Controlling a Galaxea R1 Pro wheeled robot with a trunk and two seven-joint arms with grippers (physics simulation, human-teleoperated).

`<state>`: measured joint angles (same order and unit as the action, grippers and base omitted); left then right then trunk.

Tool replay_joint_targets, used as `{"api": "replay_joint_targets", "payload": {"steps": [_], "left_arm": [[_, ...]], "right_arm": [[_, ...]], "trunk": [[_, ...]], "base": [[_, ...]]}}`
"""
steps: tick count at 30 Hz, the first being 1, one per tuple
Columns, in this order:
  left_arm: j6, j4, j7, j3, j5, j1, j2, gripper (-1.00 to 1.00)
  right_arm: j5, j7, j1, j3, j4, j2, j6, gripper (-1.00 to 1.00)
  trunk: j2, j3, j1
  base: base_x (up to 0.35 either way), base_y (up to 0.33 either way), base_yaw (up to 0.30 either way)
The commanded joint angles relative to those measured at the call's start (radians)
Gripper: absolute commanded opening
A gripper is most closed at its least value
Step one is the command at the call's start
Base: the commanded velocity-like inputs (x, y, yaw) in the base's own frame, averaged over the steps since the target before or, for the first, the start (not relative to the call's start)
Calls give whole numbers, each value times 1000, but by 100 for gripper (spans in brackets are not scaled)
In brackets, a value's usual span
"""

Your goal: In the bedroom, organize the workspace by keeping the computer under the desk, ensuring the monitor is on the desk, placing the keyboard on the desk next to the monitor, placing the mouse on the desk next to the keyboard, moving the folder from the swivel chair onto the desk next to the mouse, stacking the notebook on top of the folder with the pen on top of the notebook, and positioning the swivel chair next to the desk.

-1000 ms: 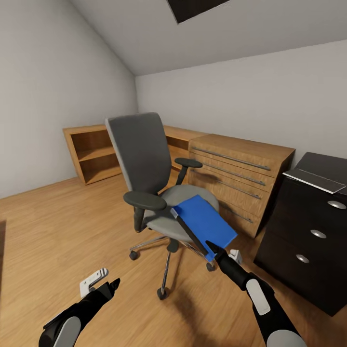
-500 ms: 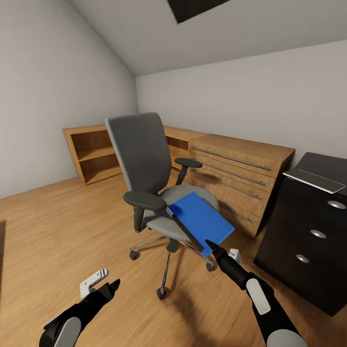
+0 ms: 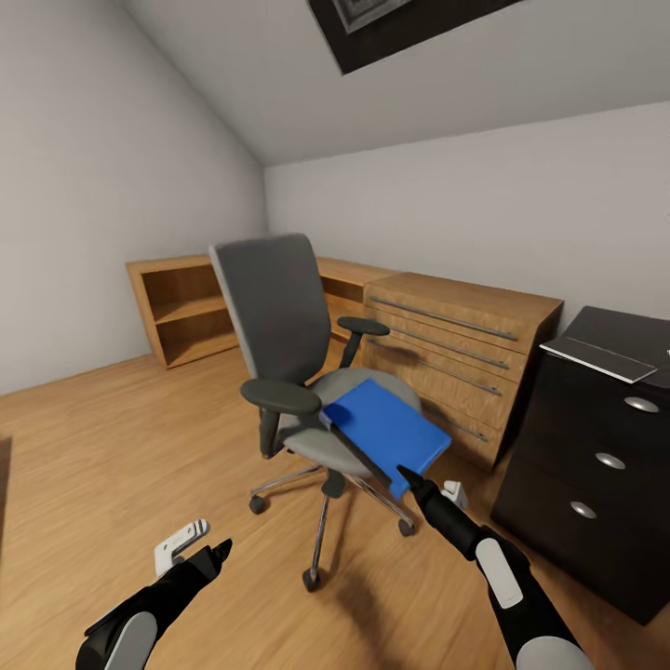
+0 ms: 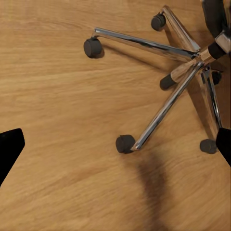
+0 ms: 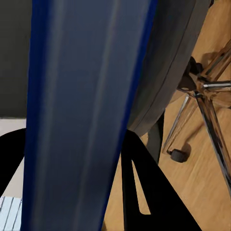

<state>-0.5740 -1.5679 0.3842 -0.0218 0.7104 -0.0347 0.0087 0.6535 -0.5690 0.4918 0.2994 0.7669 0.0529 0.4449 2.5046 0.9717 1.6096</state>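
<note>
Folder lies tilted on the swivel chair seat, pinched at its near edge by the right gripper; left gripper, fingers apart, hangs over the chair's chrome legs in the left wrist view.

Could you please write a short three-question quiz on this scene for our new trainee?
1. True or false: the right gripper is shut on the folder.
2. The folder is: A) flat on the desk; B) over the swivel chair seat; C) on the floor.
3. Fill in: the left gripper hangs open above the wooden ____.

Key: 1 true; 2 B; 3 floor.
</note>
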Motion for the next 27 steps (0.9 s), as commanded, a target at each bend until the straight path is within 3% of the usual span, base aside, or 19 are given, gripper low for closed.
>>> {"api": "replay_joint_targets", "payload": {"steps": [1,13,21,22,27], "left_arm": [[-3,-1,9,0,11,-1,0,100],[0,14,11,3,8,-1,-1,100],[1,34,14,3,7,-1,0,100],[3,70,16,3,5,0,0,100],[4,118,15,3,4,-1,-1,100]], "right_arm": [[4,-2,1,4,0,1,8,-100],[3,-68,-1,8,4,-3,8,-100],[8,-88,-1,11,3,-52,8,-100],[9,-88,-1,12,3,-59,8,-100],[9,-89,-1,16,4,-67,8,-100]], "trunk": [[0,-3,-1],[-3,-49,-6],[-5,-80,-10],[-12,-83,-13],[-47,-99,-33]], "base": [[0,0,0],[0,0,0],[0,0,0],[0,0,0],[-19,0,0]]}}
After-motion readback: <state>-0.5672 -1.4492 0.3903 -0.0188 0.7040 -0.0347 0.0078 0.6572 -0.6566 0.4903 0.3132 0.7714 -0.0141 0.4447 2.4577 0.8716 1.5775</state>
